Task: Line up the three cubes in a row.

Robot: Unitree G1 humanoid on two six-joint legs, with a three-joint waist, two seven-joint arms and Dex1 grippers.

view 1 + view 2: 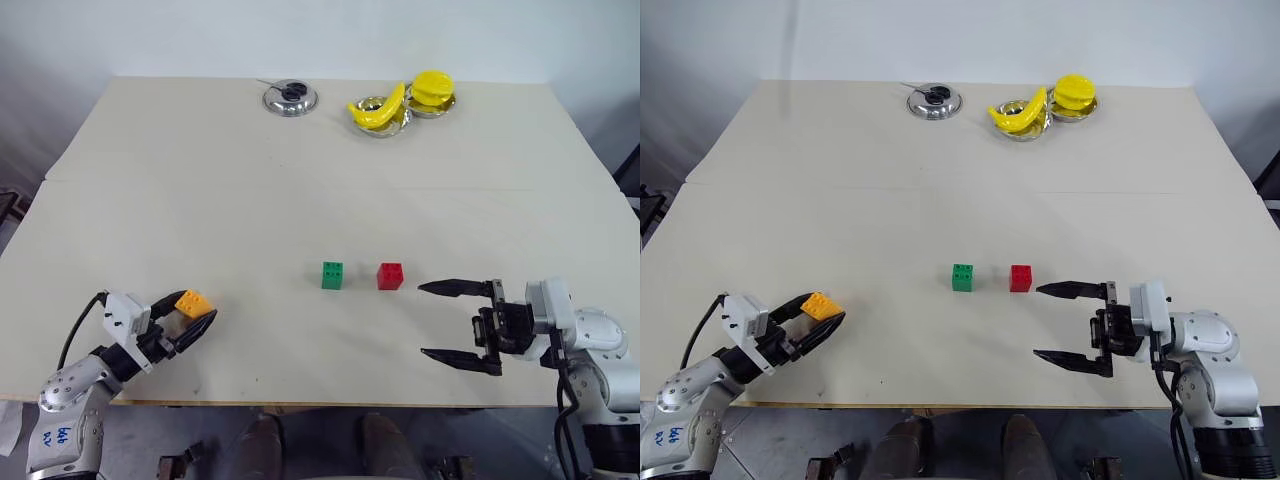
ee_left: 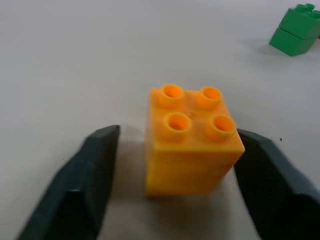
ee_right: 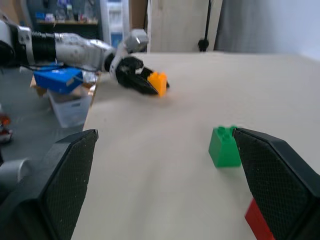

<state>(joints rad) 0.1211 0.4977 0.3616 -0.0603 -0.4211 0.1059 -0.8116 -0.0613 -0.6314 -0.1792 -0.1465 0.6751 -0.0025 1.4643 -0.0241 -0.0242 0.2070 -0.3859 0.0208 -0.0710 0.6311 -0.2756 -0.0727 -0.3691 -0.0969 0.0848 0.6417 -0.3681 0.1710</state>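
The green cube [image 1: 333, 275] and the red cube [image 1: 390, 276] stand side by side on the table [image 1: 300, 180], a small gap between them. Far to the left, near the front edge, sits the orange-yellow cube [image 1: 193, 302], studs up, between the fingers of my left gripper [image 1: 197, 310]. In the left wrist view one finger [image 2: 265, 175] touches the orange-yellow cube [image 2: 190, 140], while the other finger [image 2: 85, 180] stands a little off it. My right gripper [image 1: 421, 320] is wide open to the right of the red cube, pointing toward it and holding nothing.
At the back of the table stand a metal dish [image 1: 290, 98] and two metal bowls, one with a banana [image 1: 380, 108], the other with a yellow round fruit [image 1: 433, 88]. Bare tabletop lies between the orange-yellow cube and the green one.
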